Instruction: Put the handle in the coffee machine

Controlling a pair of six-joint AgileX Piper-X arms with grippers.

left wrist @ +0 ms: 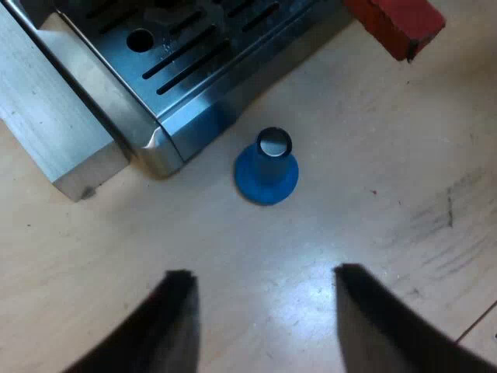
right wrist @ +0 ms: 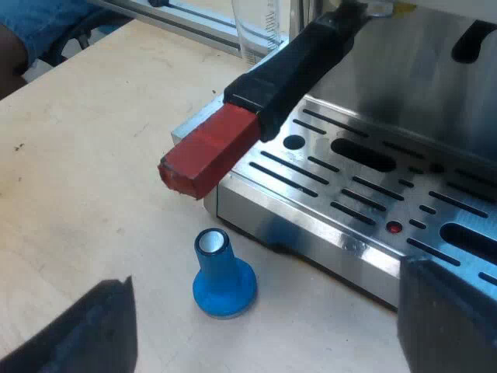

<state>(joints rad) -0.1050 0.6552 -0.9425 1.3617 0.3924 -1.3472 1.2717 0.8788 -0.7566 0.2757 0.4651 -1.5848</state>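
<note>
- Both left jaws and right jaws are hanging wide open, gripping nothing.
- Handle (right wrist: 291, 66) is sticking out of the espresso machine (right wrist: 435, 78) front, red end (right wrist: 210, 151) overhanging drip tray (right wrist: 342, 194) corner toward 8 o'clock.
- Blue tamper (right wrist: 223, 278) is standing on worktop (right wrist: 78, 194) near that corner, at its 6 o'clock.

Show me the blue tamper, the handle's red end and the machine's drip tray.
blue tamper (right wrist: 222, 273), right wrist view, where its stem meets its base
handle's red end (right wrist: 211, 140), right wrist view, top of the red block
drip tray (right wrist: 295, 233), right wrist view, its front wall
</note>
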